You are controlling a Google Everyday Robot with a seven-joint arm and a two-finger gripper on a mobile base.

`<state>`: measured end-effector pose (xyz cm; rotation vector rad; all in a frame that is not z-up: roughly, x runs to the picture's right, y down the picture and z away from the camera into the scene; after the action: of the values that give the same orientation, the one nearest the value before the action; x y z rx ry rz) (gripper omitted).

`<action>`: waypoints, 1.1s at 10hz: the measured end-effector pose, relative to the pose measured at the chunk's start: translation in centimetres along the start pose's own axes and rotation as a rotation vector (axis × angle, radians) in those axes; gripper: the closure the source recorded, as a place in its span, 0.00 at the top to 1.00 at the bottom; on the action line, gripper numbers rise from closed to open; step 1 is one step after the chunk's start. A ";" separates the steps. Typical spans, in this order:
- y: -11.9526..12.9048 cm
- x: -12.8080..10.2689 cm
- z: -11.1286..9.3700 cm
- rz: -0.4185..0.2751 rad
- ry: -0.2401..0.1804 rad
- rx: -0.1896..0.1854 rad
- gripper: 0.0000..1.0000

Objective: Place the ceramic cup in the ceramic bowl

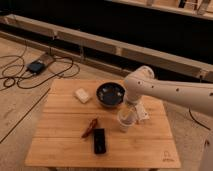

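End effector [132,112] at ceramic cup [124,122] on wooden table [60,142].

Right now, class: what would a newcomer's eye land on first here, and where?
The white arm reaching in from the right stands out first, its end effector down at the pale ceramic cup on the wooden table, right of centre. Next comes the dark glossy ceramic bowl just behind the cup.
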<state>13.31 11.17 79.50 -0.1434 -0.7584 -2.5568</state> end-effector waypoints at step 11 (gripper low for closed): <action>0.2 0.9 -2.4 -0.060 -0.031 0.066 0.00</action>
<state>12.73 9.39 77.81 -0.1418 -0.8703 -2.5878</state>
